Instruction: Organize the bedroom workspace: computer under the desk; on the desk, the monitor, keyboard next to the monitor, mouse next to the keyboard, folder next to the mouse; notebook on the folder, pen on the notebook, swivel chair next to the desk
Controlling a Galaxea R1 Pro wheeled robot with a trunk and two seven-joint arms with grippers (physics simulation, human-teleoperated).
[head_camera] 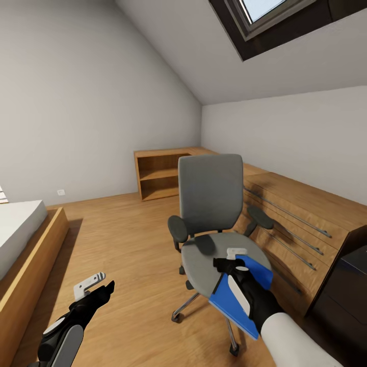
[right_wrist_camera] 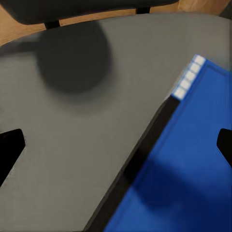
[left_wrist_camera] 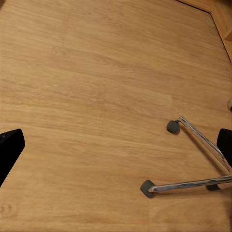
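Observation:
The swivel chair (head_camera: 211, 193) stands in mid-room with its grey back to the far corner. The bright blue folder (head_camera: 224, 303) lies on its seat (right_wrist_camera: 72, 121), with one edge sticking out past the seat's front rim. My right gripper (head_camera: 227, 266) hovers just above the folder (right_wrist_camera: 193, 169), open, its fingers spread wide to either side. My left gripper (head_camera: 107, 289) hangs open over the bare wooden floor to the chair's left. In the left wrist view it (left_wrist_camera: 121, 145) looks down on the silver star base (left_wrist_camera: 193, 159) and two casters.
A long light wooden cabinet (head_camera: 306, 214) with metal rails runs along the right wall behind the chair, and an open shelf unit (head_camera: 158, 178) stands in the corner. A black unit (head_camera: 346, 285) shows at the lower right. A bed on a wooden frame (head_camera: 20, 239) stands at the left.

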